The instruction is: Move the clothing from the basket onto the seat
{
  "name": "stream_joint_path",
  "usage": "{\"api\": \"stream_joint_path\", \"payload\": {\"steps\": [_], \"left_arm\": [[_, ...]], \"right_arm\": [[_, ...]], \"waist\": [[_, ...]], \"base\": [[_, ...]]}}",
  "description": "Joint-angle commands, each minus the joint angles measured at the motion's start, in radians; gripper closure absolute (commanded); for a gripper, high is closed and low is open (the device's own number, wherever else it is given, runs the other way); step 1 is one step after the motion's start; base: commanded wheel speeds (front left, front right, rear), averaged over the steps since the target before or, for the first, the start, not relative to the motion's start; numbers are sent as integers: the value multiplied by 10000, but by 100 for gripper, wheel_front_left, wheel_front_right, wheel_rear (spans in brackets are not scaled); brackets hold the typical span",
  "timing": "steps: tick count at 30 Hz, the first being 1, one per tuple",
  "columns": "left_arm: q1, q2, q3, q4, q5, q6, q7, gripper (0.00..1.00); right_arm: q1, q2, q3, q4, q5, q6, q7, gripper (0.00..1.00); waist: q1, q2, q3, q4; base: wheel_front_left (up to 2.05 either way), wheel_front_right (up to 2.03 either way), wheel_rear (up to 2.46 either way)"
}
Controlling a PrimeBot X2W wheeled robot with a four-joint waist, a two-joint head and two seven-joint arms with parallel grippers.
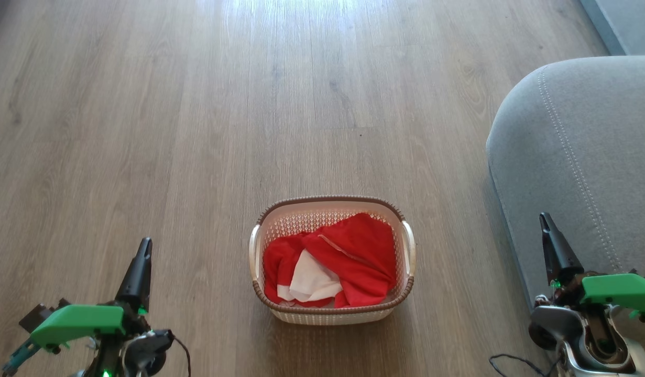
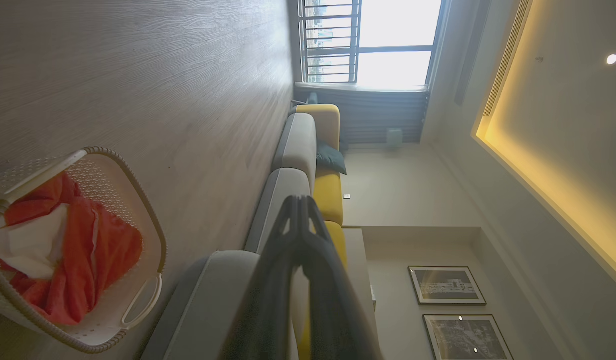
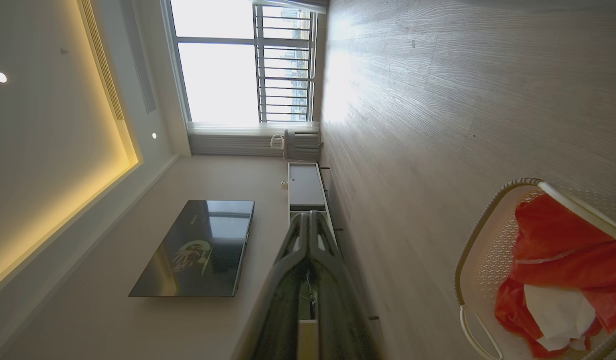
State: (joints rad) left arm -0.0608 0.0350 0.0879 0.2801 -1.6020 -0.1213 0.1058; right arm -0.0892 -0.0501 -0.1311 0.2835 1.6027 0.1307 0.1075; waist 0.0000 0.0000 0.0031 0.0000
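The cream basket (image 1: 332,204) with a brown rim stands on the wood floor in the middle of the head view. Red clothing (image 1: 348,256) with a white panel lies crumpled inside it. The grey seat (image 1: 579,157) with its stitched line fills the right side. My left gripper (image 1: 143,246) sits at the lower left, shut and empty, well left of the basket. My right gripper (image 1: 545,219) is shut and empty at the lower right, over the seat's near edge. Both wrist views catch the basket (image 2: 152,235) (image 3: 470,250) and clothing (image 2: 87,250) (image 3: 558,250) beside shut fingertips (image 2: 300,200) (image 3: 309,215).
Open wood floor (image 1: 196,104) stretches ahead and to the left. A grey and yellow sofa (image 2: 302,150) runs toward the window. A dark television (image 3: 197,250) hangs above a low cabinet (image 3: 305,185) on the opposite wall.
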Motion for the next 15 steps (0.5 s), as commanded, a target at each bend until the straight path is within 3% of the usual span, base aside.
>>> {"api": "stream_joint_path", "payload": {"steps": [1,15], "left_arm": [[-471,152,255,-352,-70,-94,72,100],[-471,152,255,-352,-70,-94,72,100]], "right_arm": [[-187,-1,177,-388,62,0,54,100],[-187,-1,177,-388,62,0,54,100]], "waist": [[0,0,0,0],[0,0,0,0]], "base": [[0,0,0],[0,0,0]]}}
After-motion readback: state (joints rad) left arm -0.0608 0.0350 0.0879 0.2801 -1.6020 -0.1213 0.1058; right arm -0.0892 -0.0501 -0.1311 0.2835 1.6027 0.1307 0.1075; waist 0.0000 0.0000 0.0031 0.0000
